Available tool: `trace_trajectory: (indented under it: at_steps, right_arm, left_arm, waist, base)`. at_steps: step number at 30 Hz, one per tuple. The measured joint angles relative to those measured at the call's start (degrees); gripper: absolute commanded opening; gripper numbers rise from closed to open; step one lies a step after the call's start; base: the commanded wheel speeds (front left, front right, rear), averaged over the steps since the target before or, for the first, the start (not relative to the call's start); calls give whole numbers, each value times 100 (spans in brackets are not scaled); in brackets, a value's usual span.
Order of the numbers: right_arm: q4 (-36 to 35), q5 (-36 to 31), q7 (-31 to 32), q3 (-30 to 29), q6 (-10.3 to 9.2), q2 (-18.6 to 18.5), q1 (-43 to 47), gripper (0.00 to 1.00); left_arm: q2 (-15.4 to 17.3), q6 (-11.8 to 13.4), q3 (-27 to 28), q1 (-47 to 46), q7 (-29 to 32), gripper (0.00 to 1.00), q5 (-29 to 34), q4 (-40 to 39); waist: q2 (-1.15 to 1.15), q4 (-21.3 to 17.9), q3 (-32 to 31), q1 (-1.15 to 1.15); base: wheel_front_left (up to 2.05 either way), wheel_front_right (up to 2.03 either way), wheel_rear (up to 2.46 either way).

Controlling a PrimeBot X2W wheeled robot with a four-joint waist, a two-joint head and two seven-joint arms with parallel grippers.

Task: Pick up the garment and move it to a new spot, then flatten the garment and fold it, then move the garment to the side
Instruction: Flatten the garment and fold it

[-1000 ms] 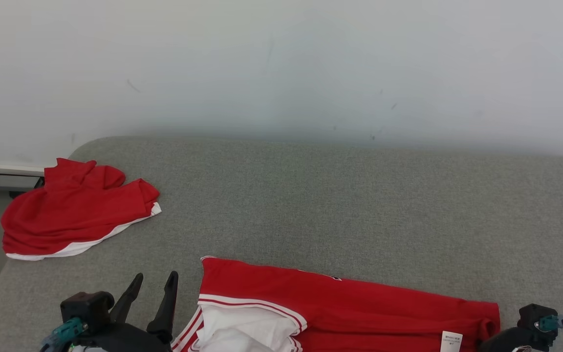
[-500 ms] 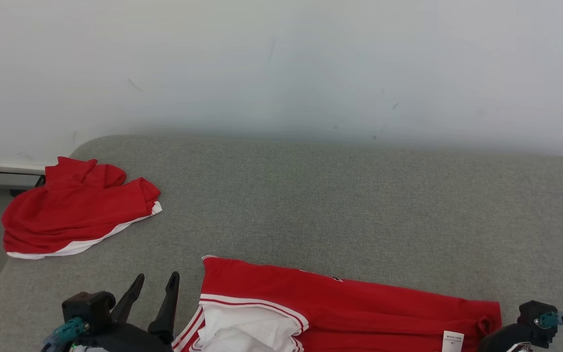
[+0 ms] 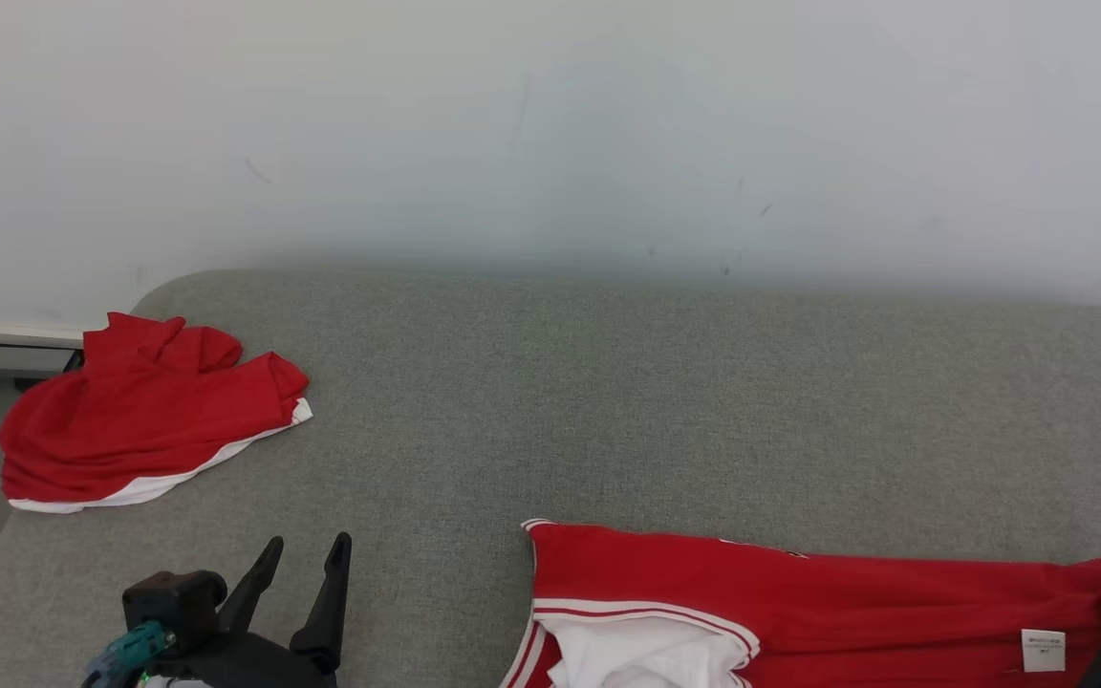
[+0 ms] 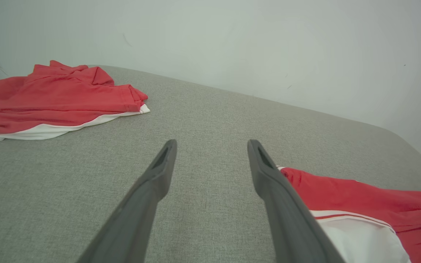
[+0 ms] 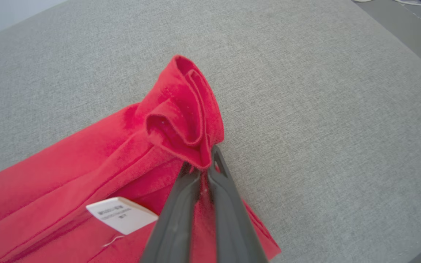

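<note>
grey cushion [image 3: 656,401] meets a white wall [image 3: 550,124]; right gripper [image 5: 203,165] pinches the garment [image 5: 68,164] by a corner, left gripper [image 3: 308,541] spread wide to the left of it.

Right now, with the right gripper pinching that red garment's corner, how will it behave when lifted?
Probably floppy: the red garment bunches into folds where the right gripper is shut on its corner, so it should drape and hang. Likely light, being thin cloth lying flat. Dragged, it may catch on the grey surface.
</note>
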Motion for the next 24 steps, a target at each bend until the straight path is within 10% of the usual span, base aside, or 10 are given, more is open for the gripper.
trace_trajectory:
  at_steps: [10, 24]
  right_arm:
    - [-174, -141, -155, -236, -14, -299, 92, 0]
    - [-1307, -10, 166, 1090, 434, 951, 365, 0]
  left_arm:
    - [-22, 0, -18, 4, -1, 100, -8, 44]
    - [-141, -51, -144, 3, -2, 100, -16, 134]
  waist:
    - [0, -44, -21, 0]
    - [0, -90, -130, 0]
  base:
    - [0, 0, 0]
    - [0, 0, 0]
